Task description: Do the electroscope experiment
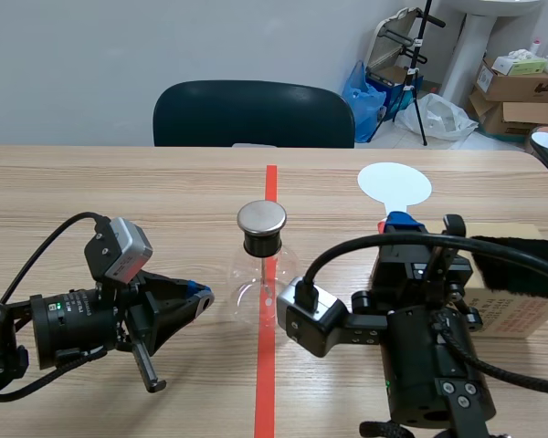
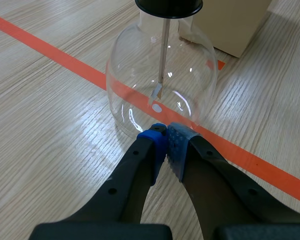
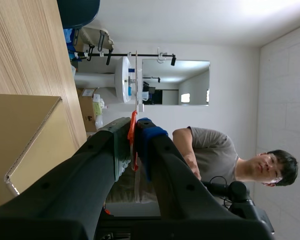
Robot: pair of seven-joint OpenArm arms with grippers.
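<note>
Holding white disc (image 1: 395, 185) by orange handle (image 3: 133, 125) — right gripper (image 3: 135, 137) clamped, raised. Electroscope (image 1: 261, 265) on surface (image 1: 119, 182), on red line (image 1: 267, 365); left gripper (image 2: 167, 131) closed, empty, just beside it. Bring disc slowly to metal cap (image 1: 261, 217) — no bumping.

The flask (image 1: 258, 285) stands mid-bench (image 1: 119, 187) on the tape line (image 1: 266, 374), the left tool (image 1: 199, 297) just beside it on its left, the box (image 1: 522, 306) to its right, the round paddle (image 1: 395, 184) in the right tool (image 3: 135, 136), the chair (image 1: 253, 114) behind.
</note>
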